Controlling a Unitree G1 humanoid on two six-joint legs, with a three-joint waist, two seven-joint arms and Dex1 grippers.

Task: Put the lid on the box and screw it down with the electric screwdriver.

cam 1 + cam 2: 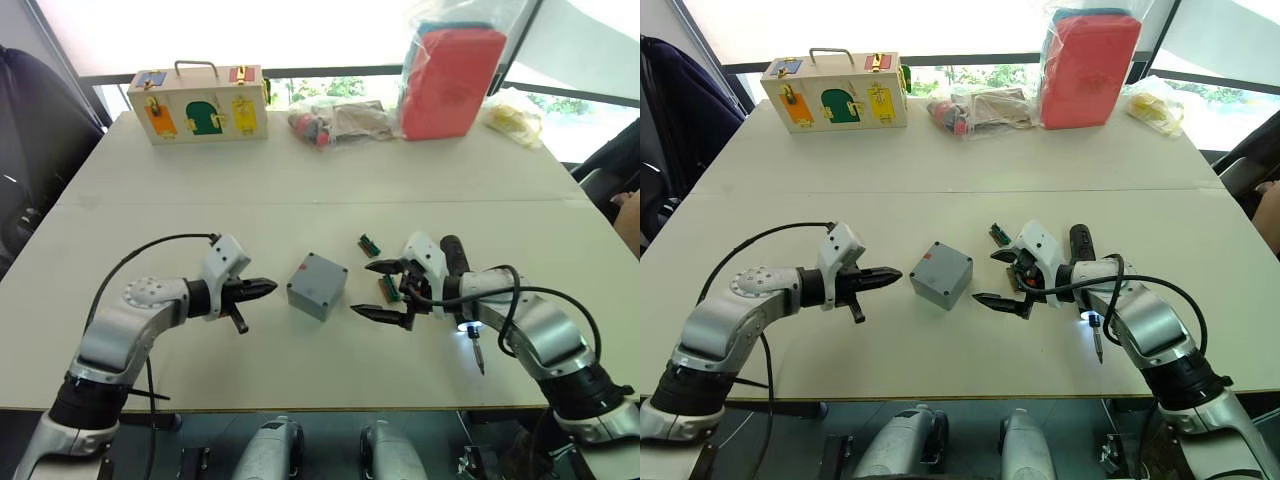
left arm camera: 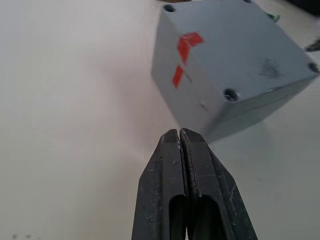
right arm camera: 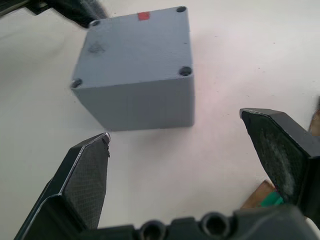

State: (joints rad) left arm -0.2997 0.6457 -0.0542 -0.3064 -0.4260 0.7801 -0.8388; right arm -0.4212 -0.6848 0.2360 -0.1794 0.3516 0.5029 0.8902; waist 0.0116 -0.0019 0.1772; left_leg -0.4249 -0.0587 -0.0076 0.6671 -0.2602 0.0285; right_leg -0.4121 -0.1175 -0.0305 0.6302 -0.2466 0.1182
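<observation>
The left gripper (image 1: pixel 268 288) is clenched empty just beside the box (image 1: pixel 318 285); the right gripper (image 1: pixel 384 289) gapes wide on its other side. The lid (image 3: pixel 137 47) sits on the box. The electric screwdriver (image 1: pixel 462 300) lies beyond the right gripper.

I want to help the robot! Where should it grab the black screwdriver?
Probably by the thick black handle of the electric screwdriver, coming from above. It lies flat on the table behind the open right pincer, and its thin lit tip seems too slim to pinch.
</observation>
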